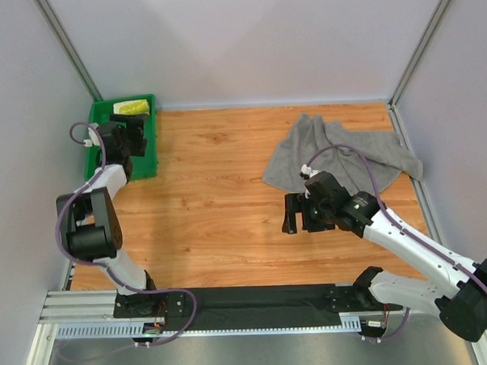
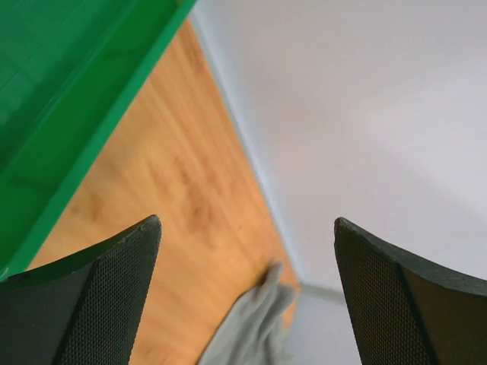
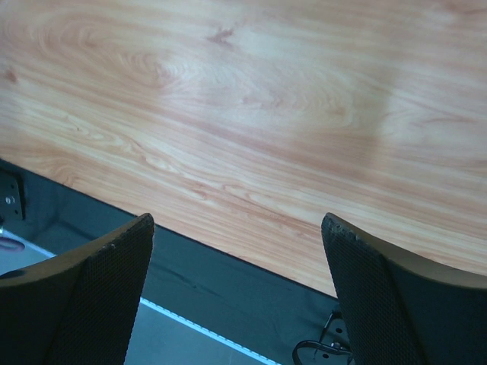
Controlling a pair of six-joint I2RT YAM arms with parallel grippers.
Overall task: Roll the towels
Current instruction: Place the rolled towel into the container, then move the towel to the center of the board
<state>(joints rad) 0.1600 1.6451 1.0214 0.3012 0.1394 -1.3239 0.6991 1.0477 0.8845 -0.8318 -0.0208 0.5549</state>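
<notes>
The small white-yellow towel (image 1: 130, 107) lies in the far end of a green bin (image 1: 151, 158) at the back left. My left gripper (image 1: 136, 132) hovers over that bin, open, with nothing between its fingers (image 2: 114, 289). In the left wrist view, the left gripper (image 2: 247, 222) points past the bin's rim (image 2: 84, 144) toward the distant grey towel (image 2: 255, 327). The large grey towel (image 1: 339, 154) lies crumpled on the wood at the back right. My right gripper (image 1: 293, 213) hangs open and empty just in front of it, over bare wood, and the right gripper (image 3: 237, 218) holds nothing.
Grey walls with metal corner posts close in the wooden table (image 1: 220, 192) on three sides. A black base strip (image 1: 257, 299) runs along the near edge between the arm mounts; the black base strip (image 3: 228, 289) lies in front of the right gripper.
</notes>
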